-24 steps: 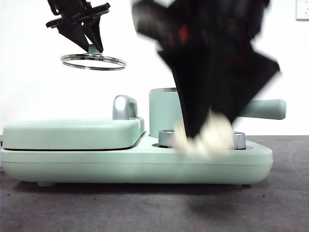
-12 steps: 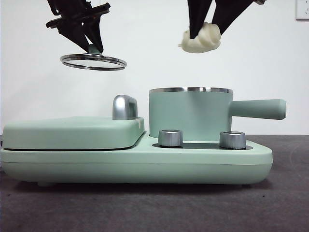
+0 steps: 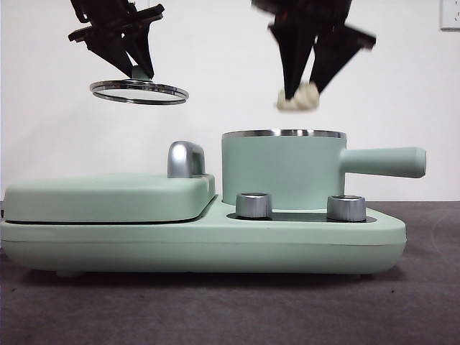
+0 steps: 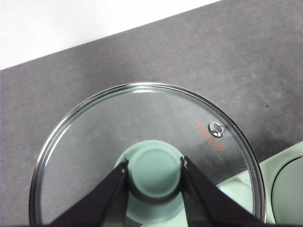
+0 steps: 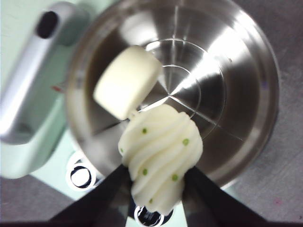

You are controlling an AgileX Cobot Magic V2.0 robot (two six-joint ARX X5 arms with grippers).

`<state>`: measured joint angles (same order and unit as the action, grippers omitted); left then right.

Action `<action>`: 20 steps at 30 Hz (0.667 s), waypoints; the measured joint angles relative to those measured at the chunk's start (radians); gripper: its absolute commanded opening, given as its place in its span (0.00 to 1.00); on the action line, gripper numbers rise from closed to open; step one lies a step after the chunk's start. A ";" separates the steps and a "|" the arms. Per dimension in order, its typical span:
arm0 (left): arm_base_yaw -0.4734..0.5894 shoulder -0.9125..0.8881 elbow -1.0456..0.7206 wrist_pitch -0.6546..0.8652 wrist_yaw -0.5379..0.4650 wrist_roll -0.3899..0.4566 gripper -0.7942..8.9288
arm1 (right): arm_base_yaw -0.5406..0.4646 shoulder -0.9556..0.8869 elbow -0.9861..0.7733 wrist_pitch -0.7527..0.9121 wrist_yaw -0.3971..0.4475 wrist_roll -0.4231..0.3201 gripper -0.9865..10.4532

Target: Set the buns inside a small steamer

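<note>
I see the right hand (image 3: 302, 97) clamped on the ridged bun (image 5: 161, 153), held just above the small steamer's (image 3: 282, 170) open rim. The smooth bun (image 5: 127, 80) lies inside on the steel floor. My left hand (image 4: 155, 169) grips the glass lid's (image 4: 104, 137) green knob (image 4: 155, 165), held high, well apart from the steamer.

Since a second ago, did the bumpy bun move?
Yes. The right claw lifted the bumpy bun from beside the knobs to above the steamer.
</note>
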<state>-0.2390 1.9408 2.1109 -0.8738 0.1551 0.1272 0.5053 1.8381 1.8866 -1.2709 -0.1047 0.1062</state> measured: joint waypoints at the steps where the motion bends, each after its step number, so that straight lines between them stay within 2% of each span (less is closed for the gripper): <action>1: 0.000 0.000 0.000 0.000 0.000 0.000 0.13 | -0.006 0.019 0.000 0.000 0.000 -0.003 0.20; 11: 0.000 0.000 0.000 0.000 0.000 0.000 0.13 | -0.027 0.132 0.000 0.014 0.003 -0.016 0.21; 20: 0.000 0.000 0.000 0.000 0.000 0.000 0.13 | -0.027 0.171 0.000 0.034 0.004 -0.021 0.33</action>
<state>-0.2390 1.9408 2.1109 -0.8738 0.1551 0.1268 0.4786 2.0087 1.8866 -1.2373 -0.1005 0.0849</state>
